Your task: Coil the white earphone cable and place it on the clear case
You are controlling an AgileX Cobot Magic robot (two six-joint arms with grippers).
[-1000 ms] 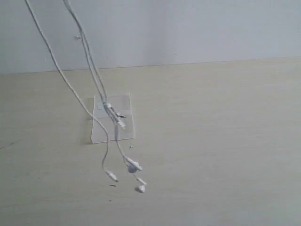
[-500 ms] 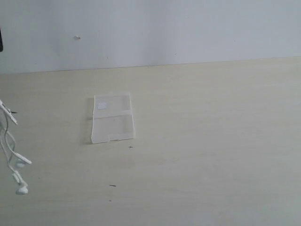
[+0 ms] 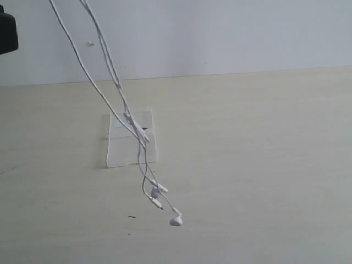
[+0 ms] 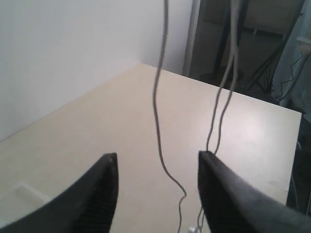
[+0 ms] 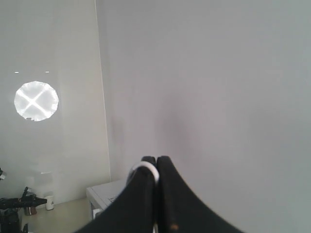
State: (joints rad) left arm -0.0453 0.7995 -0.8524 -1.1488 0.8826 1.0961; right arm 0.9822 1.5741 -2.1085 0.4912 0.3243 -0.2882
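The white earphone cable (image 3: 118, 88) hangs in several strands from above the frame, slanting down across the clear case (image 3: 132, 153), which lies flat on the table. Its earbuds (image 3: 176, 221) and plug dangle just over the table in front of the case. My right gripper (image 5: 156, 159) is out of the exterior view; in the right wrist view it is shut on a white loop of the cable (image 5: 146, 168). My left gripper (image 4: 157, 155) is open, with one cable strand (image 4: 158, 97) hanging in line with the gap and two more by one finger (image 4: 218, 184).
A black part of the left arm (image 3: 6, 33) shows at the upper left edge. The pale wooden table (image 3: 264, 165) runs back to a white wall. A table corner and dark stands (image 4: 262, 73) lie beyond it in the left wrist view.
The hanging cable swung from over the case to the far left edge and has come back over the case. A black part of the left arm now shows at the upper left.
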